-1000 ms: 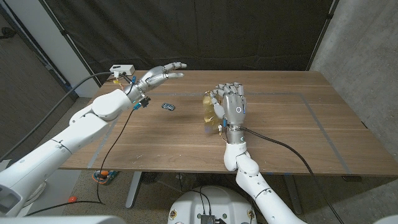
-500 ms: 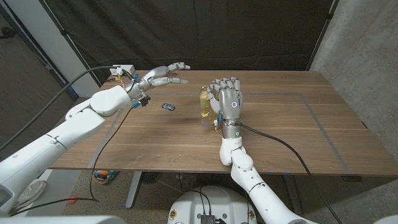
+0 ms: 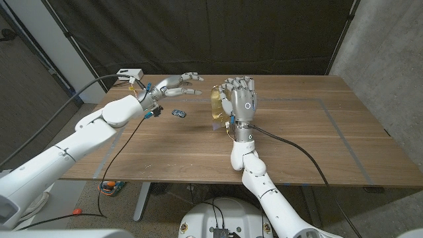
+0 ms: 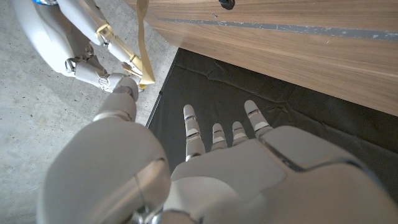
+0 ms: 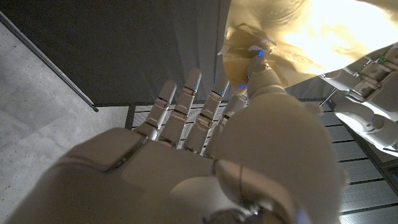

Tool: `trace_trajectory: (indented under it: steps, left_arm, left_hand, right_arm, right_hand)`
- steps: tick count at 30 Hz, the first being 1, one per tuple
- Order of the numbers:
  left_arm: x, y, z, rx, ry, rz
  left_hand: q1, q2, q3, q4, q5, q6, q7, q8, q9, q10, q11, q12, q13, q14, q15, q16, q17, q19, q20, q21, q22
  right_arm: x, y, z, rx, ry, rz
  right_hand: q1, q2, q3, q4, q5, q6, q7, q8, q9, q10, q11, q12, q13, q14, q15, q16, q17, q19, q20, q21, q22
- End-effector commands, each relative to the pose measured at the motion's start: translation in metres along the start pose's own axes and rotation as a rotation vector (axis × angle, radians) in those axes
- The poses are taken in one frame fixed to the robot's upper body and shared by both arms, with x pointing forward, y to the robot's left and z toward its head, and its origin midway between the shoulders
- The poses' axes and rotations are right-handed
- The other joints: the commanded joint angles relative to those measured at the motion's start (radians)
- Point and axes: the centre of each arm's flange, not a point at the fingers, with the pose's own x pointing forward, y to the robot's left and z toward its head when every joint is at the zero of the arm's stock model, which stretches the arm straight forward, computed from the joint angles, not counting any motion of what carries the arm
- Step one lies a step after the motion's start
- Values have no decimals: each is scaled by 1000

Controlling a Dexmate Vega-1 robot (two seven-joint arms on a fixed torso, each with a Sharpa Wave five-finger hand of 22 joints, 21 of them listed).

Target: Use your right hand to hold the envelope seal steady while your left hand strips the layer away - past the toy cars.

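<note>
Envelope (image 3: 216,107), a crumpled tan piece, was held upright in the right hand (image 3: 241,100) at frame centre. Left hand (image 3: 177,84), fingers spread and empty, hovered upper left beyond the toy car (image 3: 178,114). Next, probably: pinch the layer.

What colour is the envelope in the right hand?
Tan, a manila yellow-brown envelope; it shows best in the right wrist view.
</note>
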Motion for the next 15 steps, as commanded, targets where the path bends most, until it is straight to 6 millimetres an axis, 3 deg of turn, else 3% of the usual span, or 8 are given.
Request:
trace_trajectory:
  steps: [1,4,10,15]
  left_arm:
    - [8,-18,-5,-32,4,71]
    - [11,-24,-5,-56,1,80]
    - [15,-32,-4,-68,6,102]
    - [18,-40,-4,-89,20,119]
  left_hand:
    - [10,-9,-16,4,-1,52,-10,31,12,35,-19,16,3,1,-7,18,1,-147,-7,-1,5]
    - [8,-11,-23,7,0,73,-9,43,16,41,-21,18,4,3,-9,19,2,-148,-9,-3,6]
    - [2,-14,-52,15,1,157,4,98,34,68,-24,25,7,19,-7,25,4,-142,-11,-6,8]
    - [9,-3,-53,17,1,160,1,107,43,81,-27,29,8,28,-5,30,6,-138,-8,-6,8]
  right_arm:
    - [3,1,7,19,-17,-4]
    - [3,1,9,20,-25,-3]
    - [3,1,10,26,-33,-3]
    - [4,0,11,35,-38,-8]
  right_hand:
    - [-6,-7,12,1,-5,112,89,7,19,9,0,-1,4,8,-172,-5,0,-2,-2,8,-1]
    - [-6,-8,13,1,-6,112,88,7,19,10,0,-1,4,9,-173,-5,0,-2,-2,9,-2]
    - [-7,-9,17,1,-7,112,87,7,20,12,0,-2,4,13,-173,-6,1,-3,-2,10,-4]
    - [-7,-10,21,0,-9,112,87,7,19,15,0,-2,5,16,-174,-7,1,-3,-3,11,-6]
